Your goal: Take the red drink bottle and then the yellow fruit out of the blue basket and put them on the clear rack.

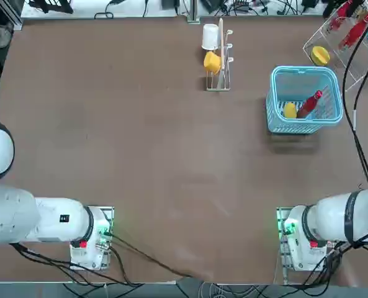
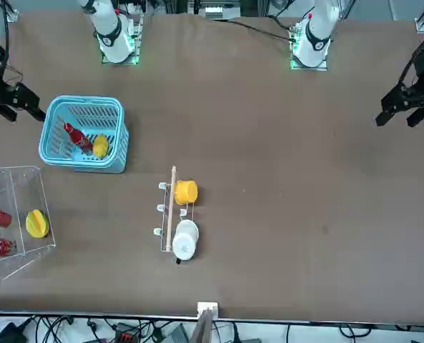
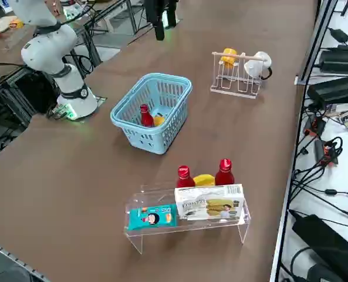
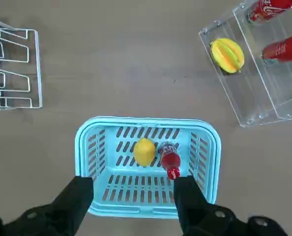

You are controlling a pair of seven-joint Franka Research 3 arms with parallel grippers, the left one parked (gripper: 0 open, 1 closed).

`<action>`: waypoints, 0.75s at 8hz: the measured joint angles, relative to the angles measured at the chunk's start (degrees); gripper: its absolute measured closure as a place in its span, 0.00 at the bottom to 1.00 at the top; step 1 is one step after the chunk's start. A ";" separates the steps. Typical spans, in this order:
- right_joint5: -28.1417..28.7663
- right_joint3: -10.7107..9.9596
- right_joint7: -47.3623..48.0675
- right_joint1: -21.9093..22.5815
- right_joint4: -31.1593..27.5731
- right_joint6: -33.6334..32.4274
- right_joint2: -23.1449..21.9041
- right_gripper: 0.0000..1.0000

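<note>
Your right tool (image 4: 133, 196) hangs well above the blue basket (image 4: 205, 147), fingers wide apart and empty; the red drink bottle (image 4: 169, 159) leans inside it, touching the yellow fruit (image 4: 144, 151), nothing moved yet. Watch the descent: bottle and fruit touch, so a finger could clip the fruit or the basket wall and tip the bottle. The clear rack (image 4: 264, 105) already holds two red bottles and a ringed yellow fruit, so a crowded placement could knock them.

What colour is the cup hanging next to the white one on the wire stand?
Yellow-orange cup, clearest in the front view.
</note>
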 joint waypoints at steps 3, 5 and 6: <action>-0.01 0.00 0.00 0.00 0.20 -0.81 -0.07 0.00; -0.01 0.00 0.01 -0.01 0.26 -1.44 -0.04 0.00; -0.02 -0.05 0.01 -0.02 -0.42 -1.84 0.00 0.00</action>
